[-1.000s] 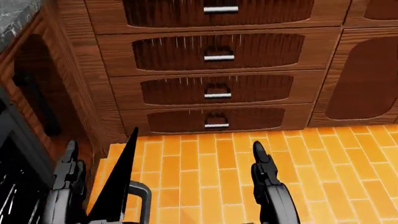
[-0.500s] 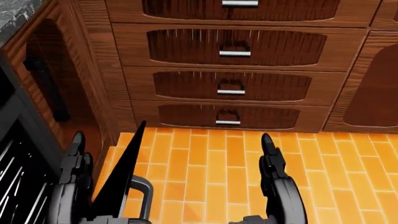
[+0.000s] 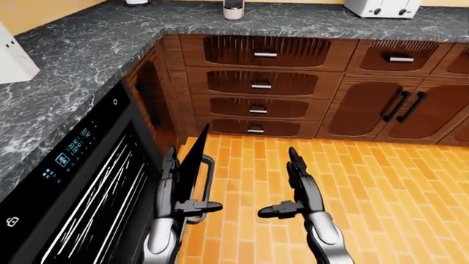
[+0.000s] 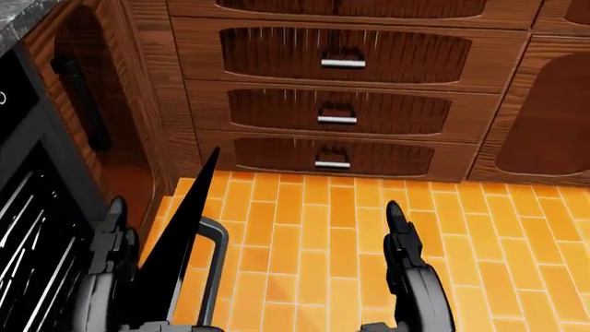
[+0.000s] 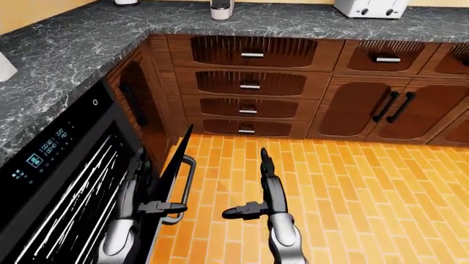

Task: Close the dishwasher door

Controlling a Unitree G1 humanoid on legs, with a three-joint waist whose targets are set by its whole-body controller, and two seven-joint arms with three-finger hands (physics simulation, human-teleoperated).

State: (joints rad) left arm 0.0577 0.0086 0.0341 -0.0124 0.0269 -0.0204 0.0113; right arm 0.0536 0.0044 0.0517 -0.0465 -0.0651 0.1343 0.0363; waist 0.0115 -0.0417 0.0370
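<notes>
The black dishwasher [image 3: 81, 181] fills the left of the left-eye view, with a lit control panel [image 3: 70, 151] and racks showing inside. Its door [image 3: 192, 168] stands partly open and is seen nearly edge-on as a dark wedge, with its bar handle [image 3: 208, 187] on the right face. My left hand [image 3: 180, 190] is open, its fingers [image 3: 170, 165] upright along the door's left side and its thumb reaching across the door's edge. My right hand [image 3: 293, 184] is open and empty over the orange floor, to the right of the door and apart from it.
Wooden drawers [image 3: 257, 85] and cupboard doors [image 3: 399, 107] run along the top under a dark marble counter [image 3: 88, 49]. A toaster [image 3: 381, 6] and a cup [image 3: 233, 8] stand on the counter. Orange tiled floor [image 3: 381, 187] spreads to the right.
The whole head view has shifted: more of the dishwasher front shows at the left and the drawers sit a little higher. The door wedge looks larger. Both hands keep their places in the picture.
</notes>
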